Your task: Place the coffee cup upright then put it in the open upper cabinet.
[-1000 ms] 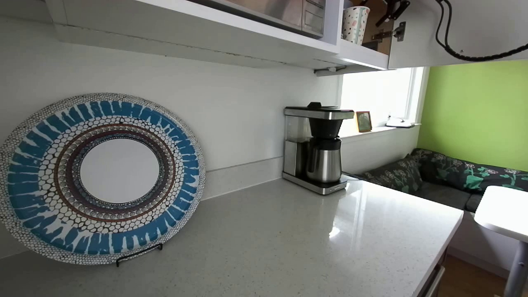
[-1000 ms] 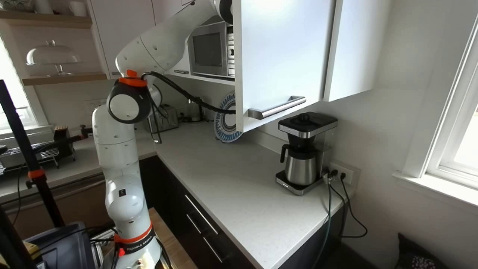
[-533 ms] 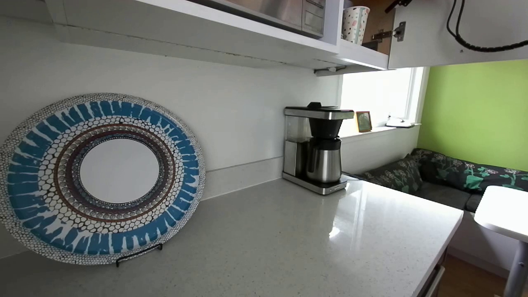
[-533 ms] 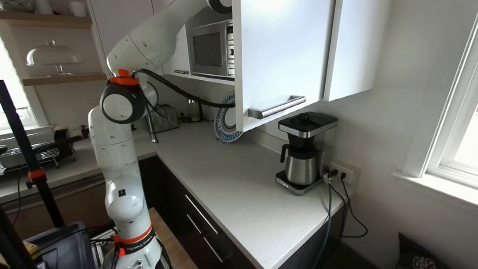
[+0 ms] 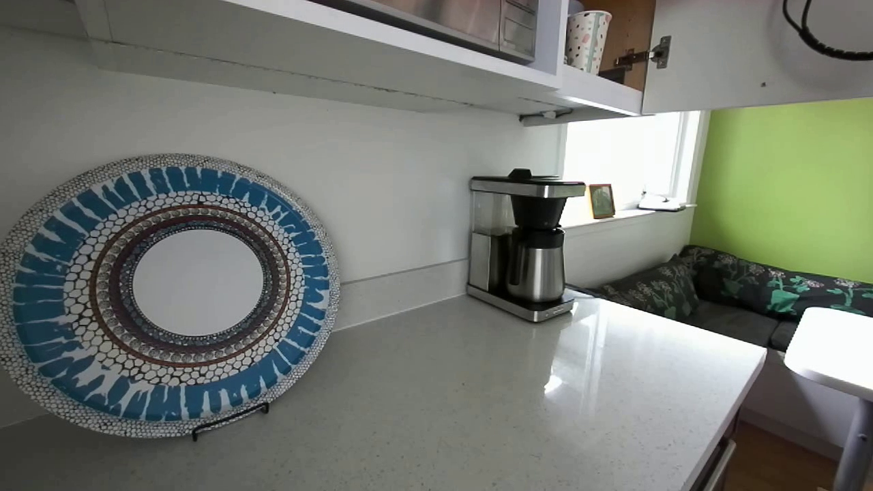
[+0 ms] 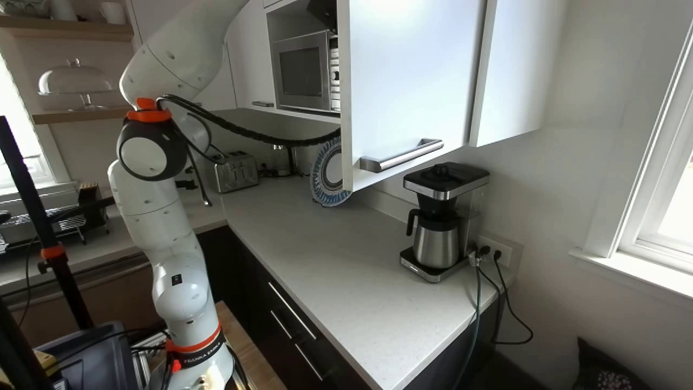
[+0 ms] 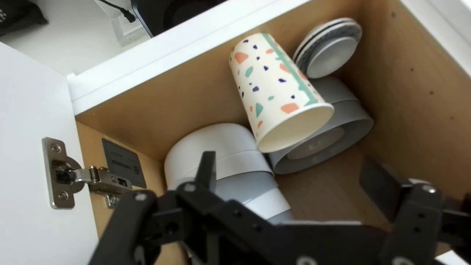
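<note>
Inside the open upper cabinet [image 5: 600, 87], close to its front edge, the coffee cup [image 7: 278, 90] stood upright, its white tapered side flecked with coral, teal and navy beside a teal stripe. The gripper [image 7: 289, 165] faced into the cabinet in the wrist view, its jaws spread wide and the cup clear of them; how far they reached past the cabinet's front I could not tell. On the cabinet's side wall, by the metal hinge [image 7: 88, 176], was a dark label [image 7: 124, 162] with print too small to read. Grey bowls [image 7: 340, 121] and a stack of white and grey bowls [image 7: 217, 143] sat deeper in the cabinet, crowding the cup, and small dishes [image 7: 331, 48] were piled nearer the cabinet's front.

Swung out from the cabinet, the white door [image 6: 411, 81] blocked sight of the interior in an exterior view, and a black cable [image 6: 292, 143] from the robot arm [image 6: 151, 216] ran behind it. Well below the cabinet, the band [image 6: 203, 353] at the arm's base read "FRANKA EMIKA". Next to the cabinet was a microwave [image 6: 300, 78]. Beneath the cabinet, on the counter [image 5: 409, 409], stood the coffee maker [image 5: 487, 256] with its steel carafe [image 6: 436, 246]; lettering on its base was illegible. Farther along, lower than the cabinet, a round blue patterned plate [image 5: 198, 283] rested on a black stand [image 5: 232, 419], and a toaster [image 6: 238, 173] stood well apart from the cabinet.
</note>
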### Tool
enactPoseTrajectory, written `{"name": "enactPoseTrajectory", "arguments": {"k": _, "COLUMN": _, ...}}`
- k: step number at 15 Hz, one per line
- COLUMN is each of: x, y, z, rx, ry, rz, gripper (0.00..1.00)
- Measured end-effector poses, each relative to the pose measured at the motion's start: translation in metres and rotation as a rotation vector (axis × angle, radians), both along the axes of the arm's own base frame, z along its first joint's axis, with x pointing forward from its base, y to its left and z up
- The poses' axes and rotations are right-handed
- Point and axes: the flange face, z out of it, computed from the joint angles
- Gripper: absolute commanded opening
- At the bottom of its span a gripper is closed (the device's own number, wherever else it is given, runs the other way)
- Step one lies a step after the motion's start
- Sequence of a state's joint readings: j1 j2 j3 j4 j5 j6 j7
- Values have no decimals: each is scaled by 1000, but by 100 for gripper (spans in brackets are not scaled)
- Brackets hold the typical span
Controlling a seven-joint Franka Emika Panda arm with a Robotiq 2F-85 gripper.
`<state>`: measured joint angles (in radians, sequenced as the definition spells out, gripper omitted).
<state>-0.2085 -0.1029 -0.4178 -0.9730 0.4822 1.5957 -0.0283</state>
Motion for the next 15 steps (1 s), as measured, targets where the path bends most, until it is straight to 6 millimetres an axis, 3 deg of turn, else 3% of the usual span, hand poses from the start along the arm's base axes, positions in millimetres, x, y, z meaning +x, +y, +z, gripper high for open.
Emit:
{"name": "enactPoseTrajectory", "arguments": {"k": 7, "x": -46, "y": 8, "z": 7, "rx": -171, "ry": 47, "rz": 130, "gripper": 100}}
{"name": "enactPoseTrajectory", "arguments": {"k": 15, "x": -59, "y": 19, "z": 2, "rx": -229, "ry": 53, "rz": 208, "gripper": 100}}
